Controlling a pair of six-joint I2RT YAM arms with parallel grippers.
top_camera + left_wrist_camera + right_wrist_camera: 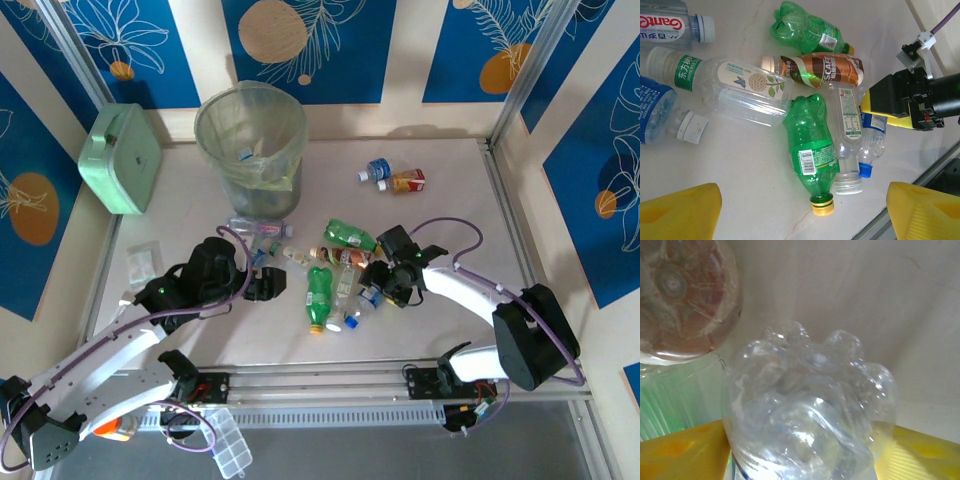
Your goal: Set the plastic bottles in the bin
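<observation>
Several plastic bottles lie in a heap mid-table: a green one with a yellow cap [318,295] [812,150], a second green one [350,235], a brown-labelled one [820,70], and clear ones [745,90]. Two more [392,177] lie further back. The bin [250,140] stands at the back left with its pale-green liner. My left gripper [268,283] [802,200] hovers open over the heap's left side, holding nothing. My right gripper [378,283] [805,455] is closing around a clear blue-capped bottle [368,298] [810,410], with a yellow finger against each side.
A mint-green box [122,158] leans at the back left beside the bin. A small clear packet [142,262] lies near the left edge. A metal rail [330,385] runs along the near edge, with a clear compartment case [232,450] below it.
</observation>
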